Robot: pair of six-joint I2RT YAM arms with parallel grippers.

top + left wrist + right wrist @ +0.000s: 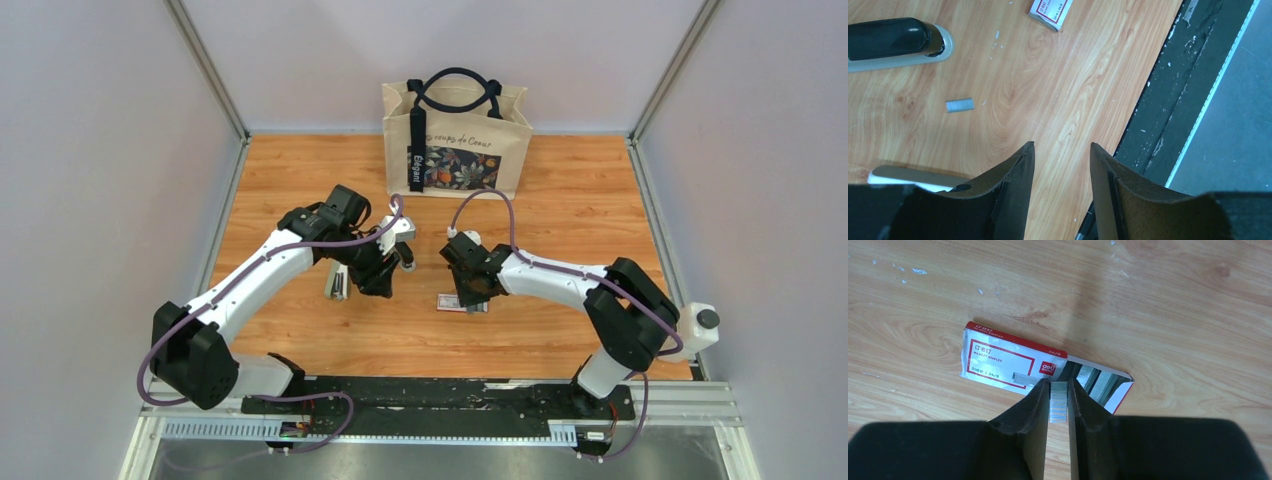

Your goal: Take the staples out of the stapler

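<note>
The stapler, black top on a grey base, lies on the wooden table; it also shows at the upper left of the left wrist view. A short loose staple strip lies on the table below it. My left gripper is open and empty, just left of the stapler. My right gripper is shut on a strip of staples, held over the open end of the red-and-white staple box. More strips lie inside the box.
A beige tote bag stands at the back of the table. The staple box corner shows at the top of the left wrist view. The black mounting rail runs along the table's near edge. Grey walls enclose the sides.
</note>
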